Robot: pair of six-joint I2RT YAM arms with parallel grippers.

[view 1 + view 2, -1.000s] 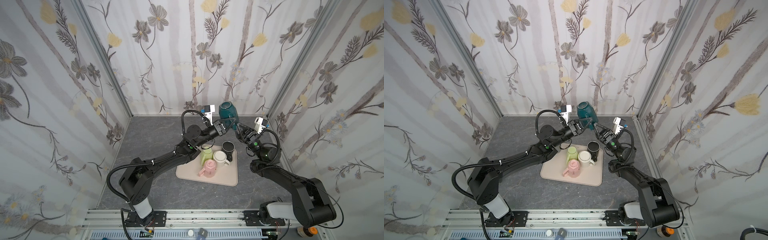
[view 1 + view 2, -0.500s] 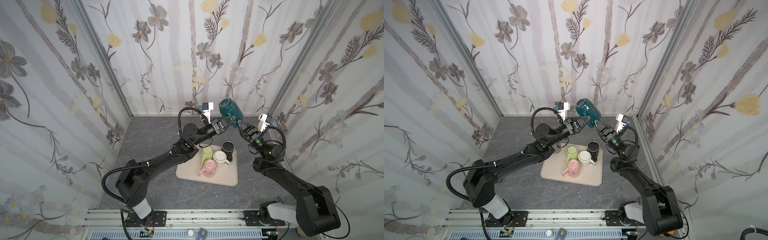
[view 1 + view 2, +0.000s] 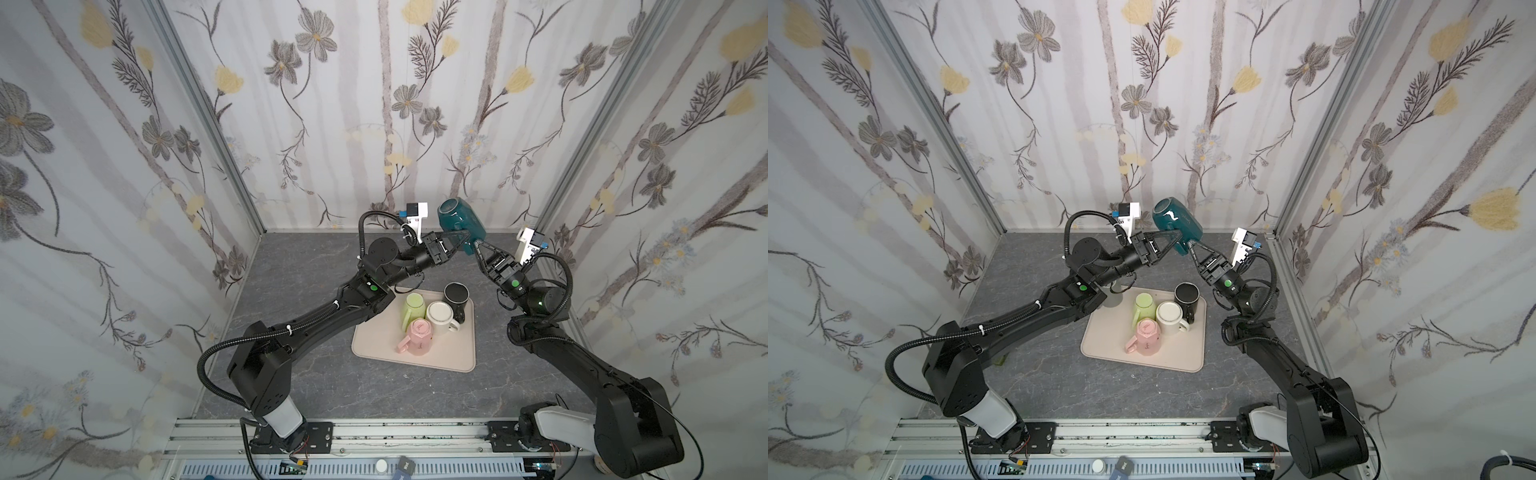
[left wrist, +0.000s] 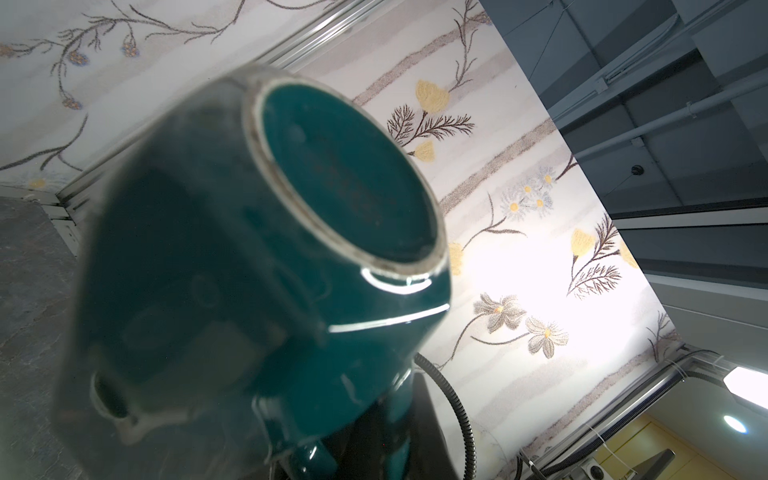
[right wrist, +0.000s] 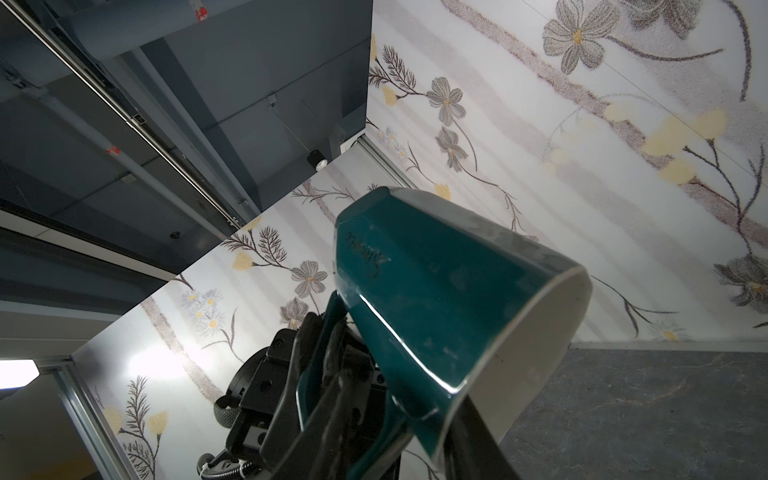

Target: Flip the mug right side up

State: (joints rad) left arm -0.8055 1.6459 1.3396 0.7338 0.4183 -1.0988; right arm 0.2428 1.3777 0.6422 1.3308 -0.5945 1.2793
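The glazed mug (image 3: 459, 218) looks slick and breakable; left fingers (image 3: 461, 239) clamp its handle, while right fingers (image 5: 478, 444) sit at the rim, grip unclear.

One teal mug (image 3: 459, 218), four other mugs (image 3: 440, 316), one tray (image 3: 415, 361), two robot arms (image 3: 332, 320).

The mug (image 5: 436, 299) in the left gripper (image 3: 468, 240) is glossy glazed ceramic with a matt bare foot ring; the tray (image 3: 415, 359) below it looks matt, smooth plastic
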